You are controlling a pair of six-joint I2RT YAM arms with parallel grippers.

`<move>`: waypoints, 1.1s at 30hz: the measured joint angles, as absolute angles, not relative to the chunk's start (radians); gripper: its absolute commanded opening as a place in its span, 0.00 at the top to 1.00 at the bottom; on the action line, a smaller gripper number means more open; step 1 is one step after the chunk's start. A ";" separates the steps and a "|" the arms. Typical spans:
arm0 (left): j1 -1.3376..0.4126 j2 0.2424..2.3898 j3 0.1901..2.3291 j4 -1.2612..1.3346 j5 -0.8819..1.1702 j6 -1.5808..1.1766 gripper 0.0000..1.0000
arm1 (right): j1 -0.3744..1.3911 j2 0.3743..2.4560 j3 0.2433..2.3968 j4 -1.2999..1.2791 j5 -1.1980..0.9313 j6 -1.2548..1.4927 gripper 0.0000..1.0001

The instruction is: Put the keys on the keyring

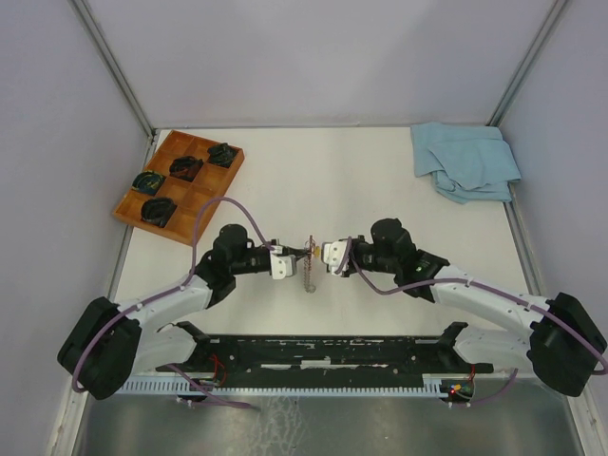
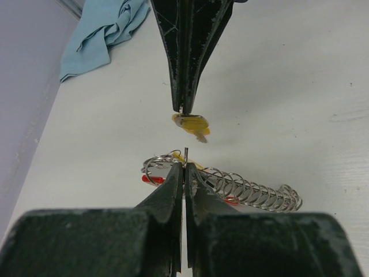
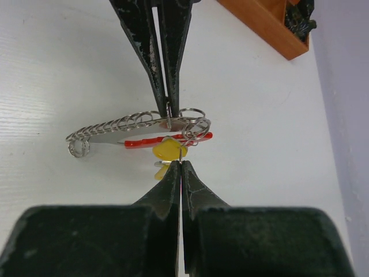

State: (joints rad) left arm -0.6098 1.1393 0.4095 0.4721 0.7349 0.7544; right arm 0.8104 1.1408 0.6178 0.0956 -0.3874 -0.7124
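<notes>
Silver coiled wire (image 2: 253, 191) of the keyring (image 3: 193, 124) is seen nearest the arm bases at mid-table, trailing toward the near edge, w/ a curved red strap (image 3: 144, 142) and a flat silver tag (image 3: 109, 137) alongside. Just beyond, the left gripper (image 2: 184, 167) is clenched on the keyring's thin ring, jaws pressed together w/ only a sliver of metal poking out. Opposite it, tip to tip, the right gripper (image 3: 181, 165) is clamped on the yellow-headed key (image 3: 166, 149), which is held right beside the rings; whether it is threaded on can't be told. Further back on the white table (image 1: 361, 180), a wooden tray (image 1: 180, 185) w/ black coiled items (image 1: 157, 210) is set far left, and a crumpled blue cloth (image 1: 465, 160) far right.
</notes>
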 measured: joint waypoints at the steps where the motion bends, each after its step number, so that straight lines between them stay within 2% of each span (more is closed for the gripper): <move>1: -0.610 1.135 0.403 0.478 0.734 0.754 0.97 | 0.813 1.141 0.616 0.114 -0.387 -0.721 0.99; 11: -0.610 1.100 0.352 0.534 0.708 0.765 0.97 | 0.852 1.158 0.566 0.252 -0.364 -0.784 1.00; 33: -0.613 1.099 0.352 0.536 0.690 0.766 0.97 | 0.892 1.178 0.559 0.276 -0.354 -0.836 1.00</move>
